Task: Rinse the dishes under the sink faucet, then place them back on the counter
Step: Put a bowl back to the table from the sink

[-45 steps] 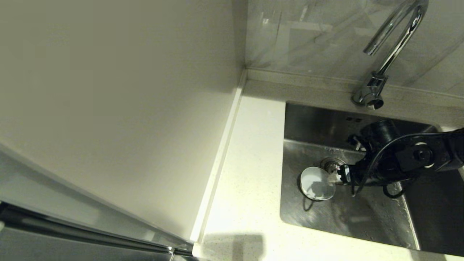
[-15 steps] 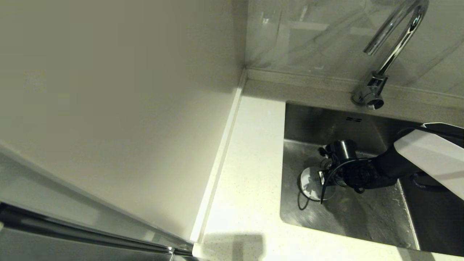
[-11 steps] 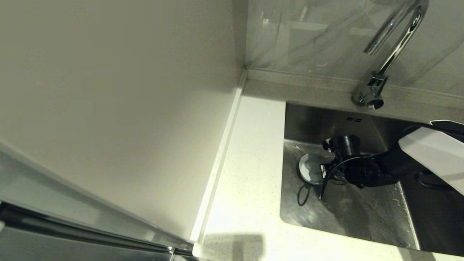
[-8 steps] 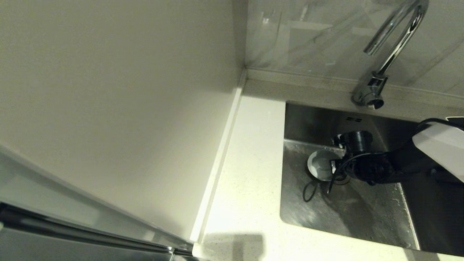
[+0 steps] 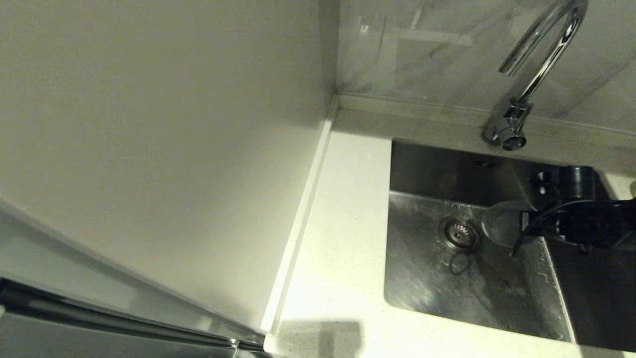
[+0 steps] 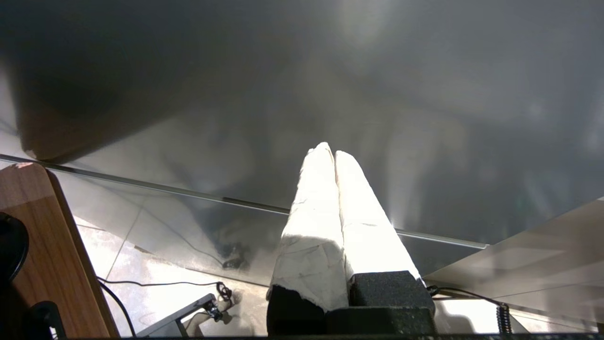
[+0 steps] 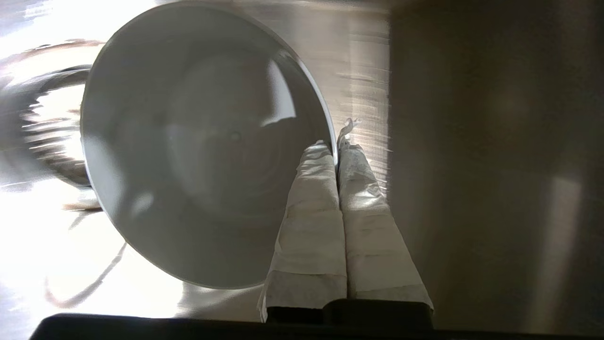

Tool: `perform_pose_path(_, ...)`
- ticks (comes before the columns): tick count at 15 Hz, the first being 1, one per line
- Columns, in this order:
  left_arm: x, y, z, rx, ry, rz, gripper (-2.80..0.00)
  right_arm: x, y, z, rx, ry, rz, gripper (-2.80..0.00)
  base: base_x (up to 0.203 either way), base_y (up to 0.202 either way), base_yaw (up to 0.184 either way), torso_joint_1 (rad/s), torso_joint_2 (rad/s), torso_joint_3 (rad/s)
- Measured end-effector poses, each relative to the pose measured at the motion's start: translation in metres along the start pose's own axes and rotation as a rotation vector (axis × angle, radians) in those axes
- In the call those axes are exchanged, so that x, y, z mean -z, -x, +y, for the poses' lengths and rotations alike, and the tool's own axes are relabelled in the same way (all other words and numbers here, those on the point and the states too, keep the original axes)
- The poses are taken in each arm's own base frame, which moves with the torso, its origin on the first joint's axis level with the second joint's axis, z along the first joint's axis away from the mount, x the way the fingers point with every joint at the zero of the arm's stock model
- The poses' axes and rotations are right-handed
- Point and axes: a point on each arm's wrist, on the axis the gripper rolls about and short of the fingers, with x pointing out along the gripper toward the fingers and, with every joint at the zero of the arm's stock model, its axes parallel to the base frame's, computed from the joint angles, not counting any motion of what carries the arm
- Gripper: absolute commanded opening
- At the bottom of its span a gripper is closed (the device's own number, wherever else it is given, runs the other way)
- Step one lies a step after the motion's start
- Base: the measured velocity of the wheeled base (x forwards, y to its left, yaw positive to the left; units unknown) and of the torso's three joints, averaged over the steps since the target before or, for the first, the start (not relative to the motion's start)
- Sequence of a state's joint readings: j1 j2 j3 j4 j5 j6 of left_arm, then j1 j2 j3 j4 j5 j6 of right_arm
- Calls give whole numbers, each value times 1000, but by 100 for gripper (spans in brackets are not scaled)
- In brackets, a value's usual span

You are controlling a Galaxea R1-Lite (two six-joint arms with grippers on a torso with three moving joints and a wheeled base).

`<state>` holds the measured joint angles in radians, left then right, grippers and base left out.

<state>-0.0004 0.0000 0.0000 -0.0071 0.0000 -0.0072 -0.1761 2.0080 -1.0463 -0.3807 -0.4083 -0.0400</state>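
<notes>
One of the dishes, a pale shallow bowl (image 5: 501, 223), hangs tilted above the sink (image 5: 432, 288), just right of the drain (image 5: 459, 233) and below and in front of the faucet (image 5: 539, 59). My right gripper (image 5: 522, 226) reaches in from the right and is shut on the bowl's rim. In the right wrist view the bowl (image 7: 203, 151) faces the camera, and its edge is pinched between the taped fingers of the right gripper (image 7: 336, 148). My left gripper (image 6: 332, 152) is shut on nothing and out of the head view. No other dishes are in view.
The white speckled counter (image 5: 343, 238) runs along the sink's left and front sides. A plain pale side panel (image 5: 164, 149) stands left of it. The marbled back wall (image 5: 427, 44) rises behind the faucet. The left gripper points at a grey cabinet face (image 6: 330, 71) above a tiled floor (image 6: 155, 278).
The right gripper closed on the bowl's rim, lifted it from beside the drain and carried it to the right, uncovering the drain. The arm has drawn back toward the right edge.
</notes>
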Motion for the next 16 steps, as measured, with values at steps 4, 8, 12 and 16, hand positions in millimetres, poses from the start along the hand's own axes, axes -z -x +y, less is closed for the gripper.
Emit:
perform_pose_path(4, 0, 0, 0, 0, 0, 0, -280, -16, 39, -81, 172, -91, -130, -280, 0, 0, 0, 0, 0, 0)
perform_pose_path(8, 0, 0, 0, 0, 0, 0, -280, -24, 88, -136, 388, 0, -498, -280, 0, 0, 0, 0, 0, 0)
perform_pose_path(12, 0, 0, 0, 0, 0, 0, -280, -32, 155, -153, 474, 212, -972, -280, 0, 0, 0, 0, 0, 0)
perform_pose_path(16, 0, 0, 0, 0, 0, 0, -280, -22, 187, -153, 452, 257, -1065, -280, 0, 0, 0, 0, 0, 0)
